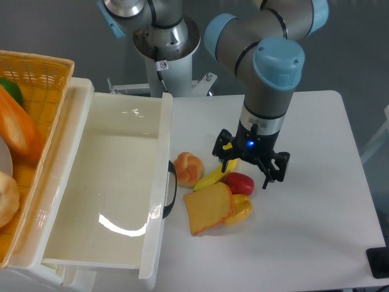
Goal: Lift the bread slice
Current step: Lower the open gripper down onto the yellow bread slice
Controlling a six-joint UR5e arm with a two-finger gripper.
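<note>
The bread slice lies flat on the white table, tan-orange with a darker crust edge, just right of the white bin. It leans against a yellow bell pepper. My gripper hangs above and to the right of the slice, over a red pepper and a banana. Its fingers are spread and hold nothing.
A round glazed bun sits beside the bin's black handle. The large white bin takes up the left side. A wicker basket with other toy foods stands at the far left. The table's right part holds nothing.
</note>
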